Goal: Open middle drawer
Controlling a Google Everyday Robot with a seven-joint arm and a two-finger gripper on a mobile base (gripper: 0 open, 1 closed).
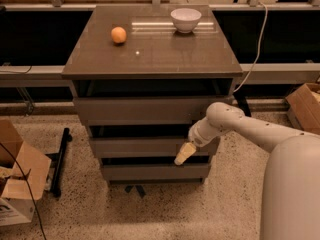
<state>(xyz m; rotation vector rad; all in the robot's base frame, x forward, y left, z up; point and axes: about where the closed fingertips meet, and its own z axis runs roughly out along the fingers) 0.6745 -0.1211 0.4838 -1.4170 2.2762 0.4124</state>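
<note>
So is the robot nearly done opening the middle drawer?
Partly. Done: the robot's cream-tipped gripper is at the right end of the grey-brown, flat-fronted middle drawer. In hand: nothing, the gripper is open by that front; only a narrow dark gap shows above it. Left: pulling it well out.

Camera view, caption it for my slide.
Gripper at lower right of the middle drawer; orange and white bowl sit on the cabinet top.

Lower centre, the gripper (184, 154) hangs before the middle drawer (140, 147), hiding the right end of its front. The robot's body (292, 194) is cut off by the right and bottom edges; a cardboard box (17, 179) by the left edge.
</note>
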